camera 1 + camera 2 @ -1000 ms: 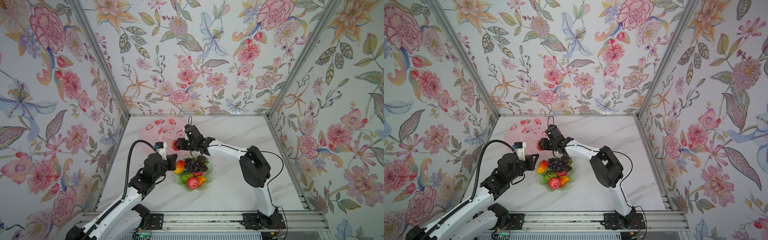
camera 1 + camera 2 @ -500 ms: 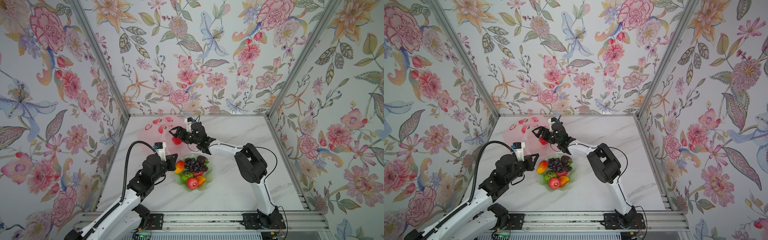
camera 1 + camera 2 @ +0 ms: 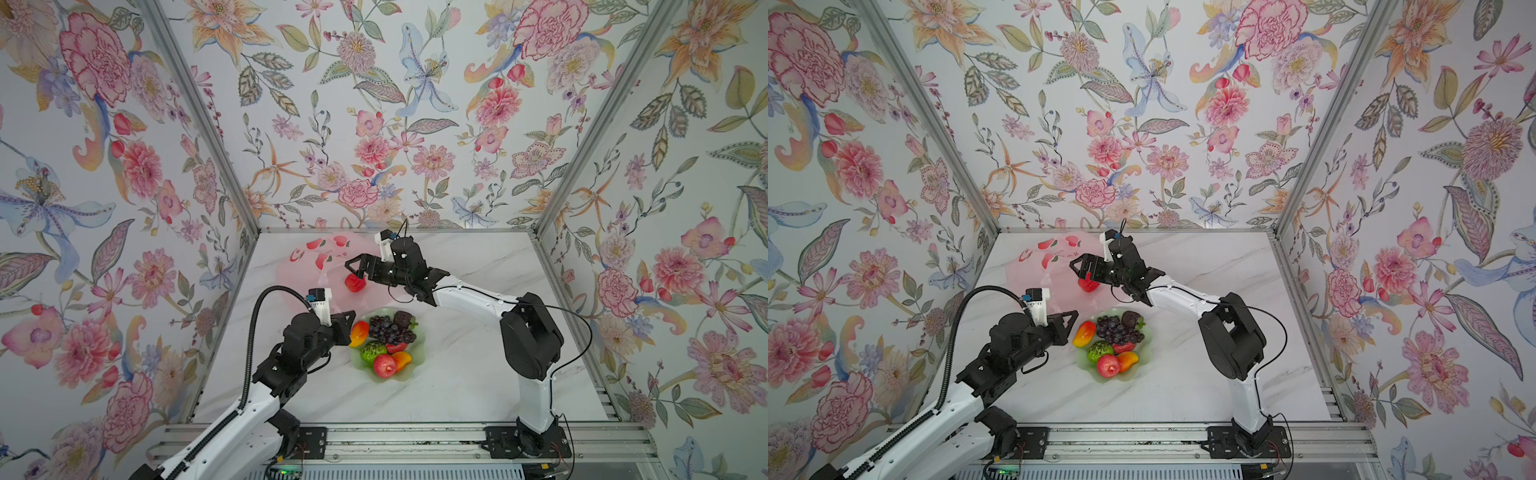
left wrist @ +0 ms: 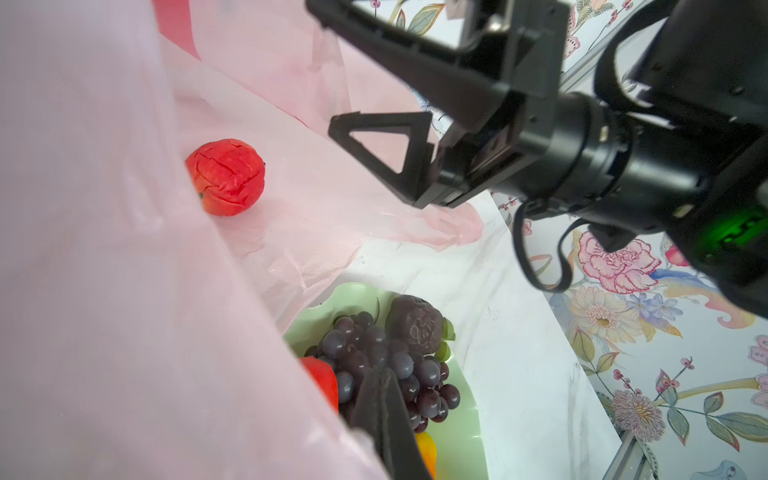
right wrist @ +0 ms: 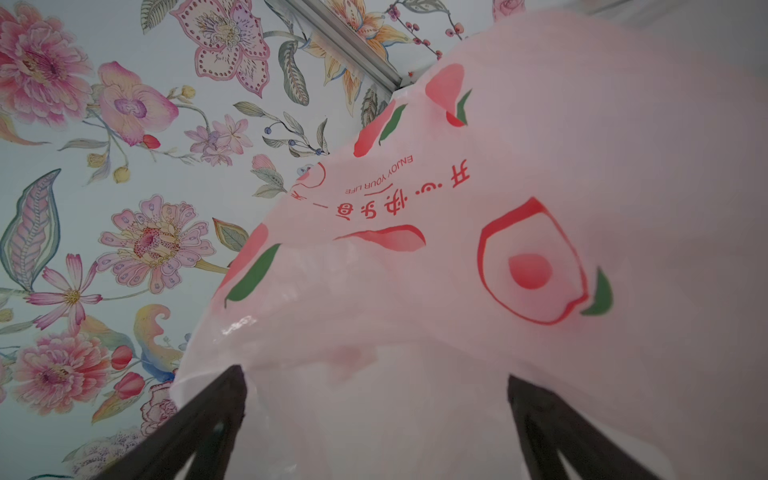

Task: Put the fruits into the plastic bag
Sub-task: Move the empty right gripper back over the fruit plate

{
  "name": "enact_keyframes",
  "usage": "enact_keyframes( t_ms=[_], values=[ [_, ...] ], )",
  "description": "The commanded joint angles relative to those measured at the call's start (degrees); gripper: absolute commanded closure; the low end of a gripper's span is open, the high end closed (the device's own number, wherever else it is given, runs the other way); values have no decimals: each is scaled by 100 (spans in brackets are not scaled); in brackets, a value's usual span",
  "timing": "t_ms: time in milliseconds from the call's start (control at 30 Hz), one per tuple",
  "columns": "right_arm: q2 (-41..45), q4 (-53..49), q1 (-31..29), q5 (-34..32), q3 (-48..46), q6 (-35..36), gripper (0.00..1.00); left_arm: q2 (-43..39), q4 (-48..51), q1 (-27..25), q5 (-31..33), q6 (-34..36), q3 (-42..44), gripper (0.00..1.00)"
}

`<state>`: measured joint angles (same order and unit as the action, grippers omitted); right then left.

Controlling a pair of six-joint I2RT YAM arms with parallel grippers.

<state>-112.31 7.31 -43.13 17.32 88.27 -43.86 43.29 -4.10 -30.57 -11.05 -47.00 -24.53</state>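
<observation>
Translucent pink peach-printed plastic bag (image 5: 436, 270)

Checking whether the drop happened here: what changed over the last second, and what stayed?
The right gripper moved a round red fruit away from the pale green plate into the plastic bag, then opened; the fruit now lies loose inside. Unchanged: the left gripper stays shut on the bag's edge, and the other fruits remain on the plate.

Lab robot booth: floral wallpaper panels (image 3: 104, 187), aluminium rails (image 3: 395, 434), marble tabletop (image 3: 457, 386)
</observation>
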Motion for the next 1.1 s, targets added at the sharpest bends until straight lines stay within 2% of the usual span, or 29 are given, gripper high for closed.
enact_keyframes(
  t_ms=[0, 100, 200, 367, 567, 667, 733, 800, 933, 1067],
  values=[
    [166, -924, 370, -327, 260, 937, 1, -139, -302, -63, -374, -26, 215, 100],
    [182, -1338, 559, -302, 610, 1159, 1, -164, -352, -63, -620, -77, 307, 100],
    [476, -1382, 480, -287, 551, 1180, 1, -176, -355, -69, -848, -42, 287, 100],
    [1477, -1616, -40, -787, 14, 1420, 1, -377, -278, -68, -1017, 170, 237, 100],
    [2647, -2766, -595, -1275, -360, 1794, 1, -646, 219, -66, -1112, 700, 99, 93],
    [3285, -3110, -752, -1366, -774, 1737, 1, -800, 520, -67, -958, 1132, -49, 84],
    [3734, -3185, -824, -1408, -1151, 1609, 1, -852, 656, -63, -806, 1383, -157, 88],
    [4190, -3136, -912, -1422, -1613, 1499, 1, -874, 672, -72, -624, 1596, -209, 99],
    [5006, -2817, -1002, -1460, -2585, 1291, 1, -836, 225, -67, -187, 1717, -15, 100],
    [5478, -2746, -999, -1639, -3141, 1316, 1, -644, -167, -65, 197, 1767, 135, 100]
  ],
)
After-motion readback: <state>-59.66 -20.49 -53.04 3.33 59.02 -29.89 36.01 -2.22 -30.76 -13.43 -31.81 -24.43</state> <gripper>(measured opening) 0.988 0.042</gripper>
